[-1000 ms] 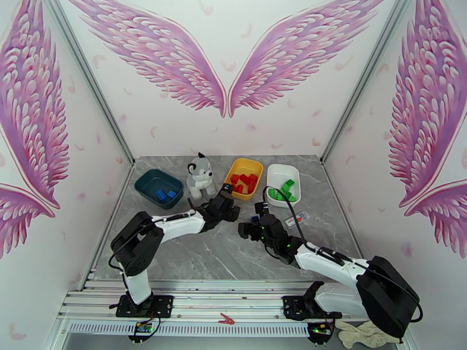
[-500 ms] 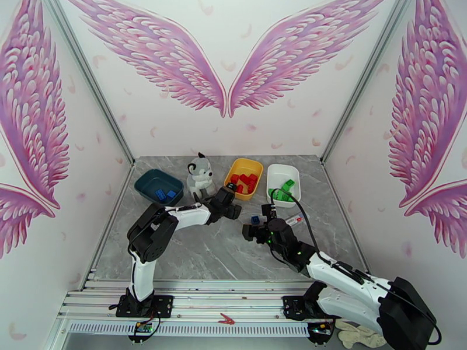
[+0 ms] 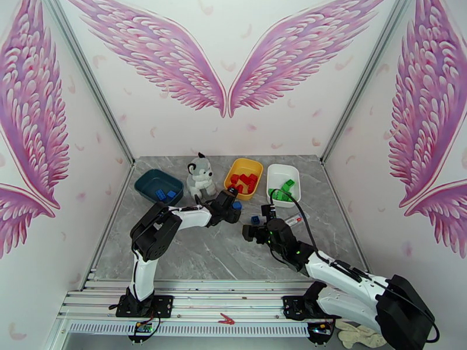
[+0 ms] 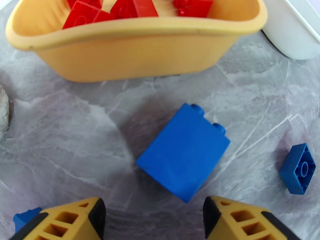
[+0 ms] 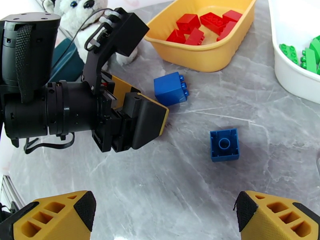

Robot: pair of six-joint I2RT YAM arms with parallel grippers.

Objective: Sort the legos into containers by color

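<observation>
A blue lego (image 4: 184, 151) lies on its side on the grey table, just ahead of my left gripper (image 4: 154, 221), whose fingers (image 4: 60, 219) stand open with nothing between them. From above, this brick (image 3: 237, 203) sits at the left gripper's (image 3: 230, 207) tip. A smaller blue lego (image 5: 225, 145) lies studs-down to its right, ahead of my open right gripper (image 5: 164, 217). The yellow container (image 3: 257, 167) holds red legos (image 3: 244, 182), the white container (image 3: 280, 168) green legos (image 3: 285, 189), and the teal container (image 3: 146, 183) blue legos (image 3: 164, 193).
A grey-and-white plush dog (image 3: 201, 176) sits between the teal and yellow trays. A small white packet (image 3: 298, 218) lies right of the right gripper (image 3: 257, 230). The corner of another blue brick (image 4: 24, 219) shows beside the left finger. Both arms meet mid-table.
My left arm has reached further right toward the blue brick and its jaws have opened. The right arm drew back a little, then held still.
</observation>
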